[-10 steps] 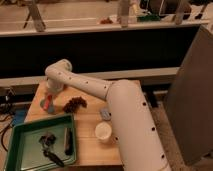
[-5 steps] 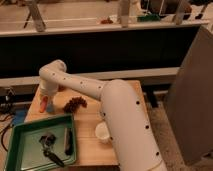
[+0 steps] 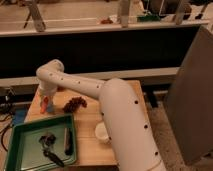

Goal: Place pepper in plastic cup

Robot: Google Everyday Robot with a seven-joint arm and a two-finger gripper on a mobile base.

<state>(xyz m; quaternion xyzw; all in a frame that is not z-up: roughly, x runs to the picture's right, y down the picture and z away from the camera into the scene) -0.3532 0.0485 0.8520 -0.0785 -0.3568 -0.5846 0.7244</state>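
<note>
My gripper [image 3: 46,98] hangs from the white arm over the left end of the wooden table [image 3: 87,117]. Right under it is the orange-red pepper [image 3: 44,105], standing roughly upright. A small light-blue plastic cup [image 3: 51,108] shows right beside the pepper, partly hidden by it and the gripper. I cannot tell whether the pepper's lower end is inside the cup or in front of it, or whether the gripper holds the pepper.
A dark grape bunch [image 3: 75,104] lies just right of the cup. A wider white cup [image 3: 102,132] stands near the front edge. A green tray [image 3: 22,135] with dark utensils sits at the front left. A grey panel [image 3: 192,95] stands at the right.
The arm has moved slightly left, with the gripper and pepper still at the table's left end beside the cup.
</note>
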